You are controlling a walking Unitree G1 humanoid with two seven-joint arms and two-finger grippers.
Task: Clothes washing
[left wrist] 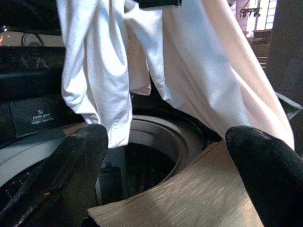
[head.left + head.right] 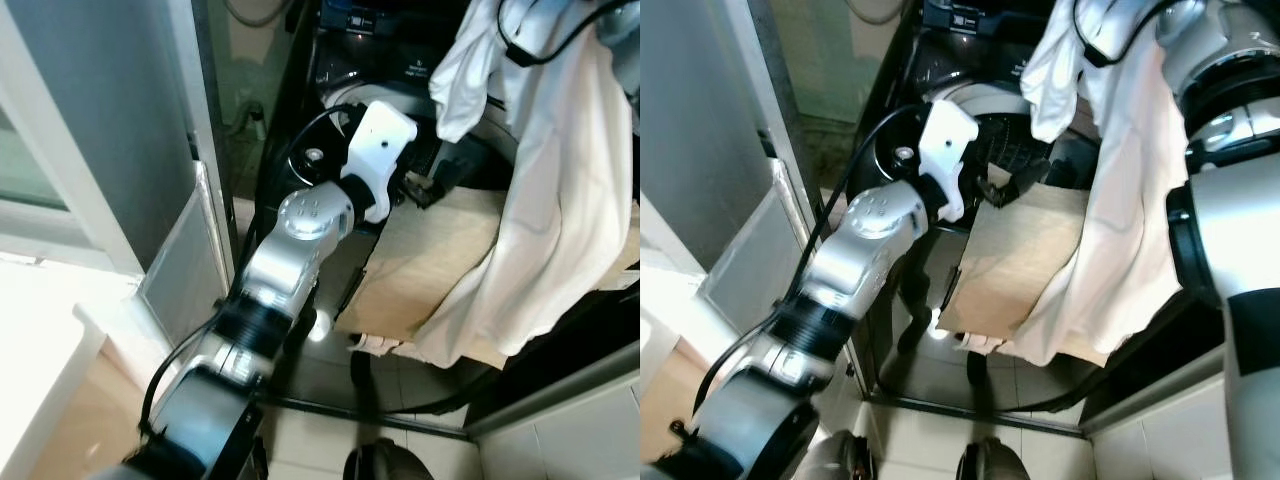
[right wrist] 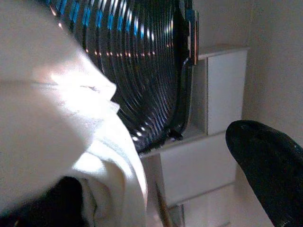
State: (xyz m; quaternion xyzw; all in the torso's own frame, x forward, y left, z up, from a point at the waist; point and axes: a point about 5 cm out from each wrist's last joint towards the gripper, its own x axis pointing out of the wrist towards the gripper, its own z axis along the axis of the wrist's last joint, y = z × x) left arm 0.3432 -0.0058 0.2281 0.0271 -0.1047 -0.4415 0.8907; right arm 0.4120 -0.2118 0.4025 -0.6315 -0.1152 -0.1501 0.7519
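A dark top-loading washing machine (image 2: 345,60) stands on the pale tiled floor (image 2: 330,420), its round drum opening (image 1: 142,161) uncovered. A tan board-like panel (image 2: 1015,255) rests across the machine's top, partly over the opening. A black cable (image 2: 400,405) runs along the floor tiles.

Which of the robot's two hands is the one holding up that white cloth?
The right hand, raised high over the washing machine, has the white cloth draped from it. The left hand reaches low toward the machine's opening, fingers apart, holding nothing.
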